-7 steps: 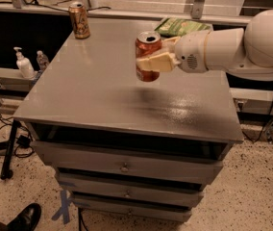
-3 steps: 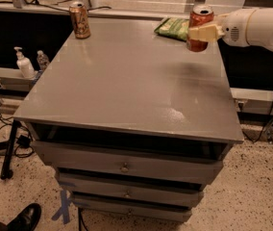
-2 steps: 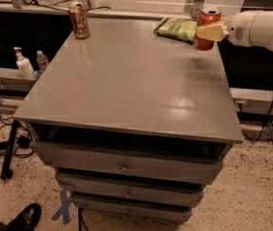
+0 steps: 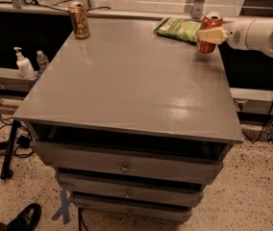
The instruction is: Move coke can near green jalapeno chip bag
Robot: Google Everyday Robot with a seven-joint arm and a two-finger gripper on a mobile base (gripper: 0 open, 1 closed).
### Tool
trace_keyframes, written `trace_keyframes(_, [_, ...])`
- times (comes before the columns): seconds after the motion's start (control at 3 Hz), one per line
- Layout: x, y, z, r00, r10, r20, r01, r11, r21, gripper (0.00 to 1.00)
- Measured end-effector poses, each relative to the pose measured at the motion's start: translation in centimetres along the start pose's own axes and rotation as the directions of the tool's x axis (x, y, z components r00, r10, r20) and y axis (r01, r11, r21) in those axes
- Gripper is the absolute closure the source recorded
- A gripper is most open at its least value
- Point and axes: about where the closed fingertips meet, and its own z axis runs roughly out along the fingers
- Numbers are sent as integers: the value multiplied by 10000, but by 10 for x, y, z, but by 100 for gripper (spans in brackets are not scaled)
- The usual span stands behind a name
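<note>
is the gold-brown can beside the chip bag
No, the gold-brown can stands far left; the gripper holds the coke can by the chip bag, far right.

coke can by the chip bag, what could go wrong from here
1. The gripper is clamped on the coke can close to the right edge of the table, near its far corner. If released off-balance, the can could tip over the side.
2. The can is right beside the green jalapeno chip bag. Set down on the bag's crinkled end, it might stand tilted and topple.
</note>
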Motion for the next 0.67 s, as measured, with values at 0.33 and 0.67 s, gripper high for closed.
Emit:
trace_keyframes(0.33, [4,-2,16,9997,238,76,-236,9993,-284,82])
trace_keyframes(0.67, [4,0,28,9987,476,159,-466,9974,-548,58])
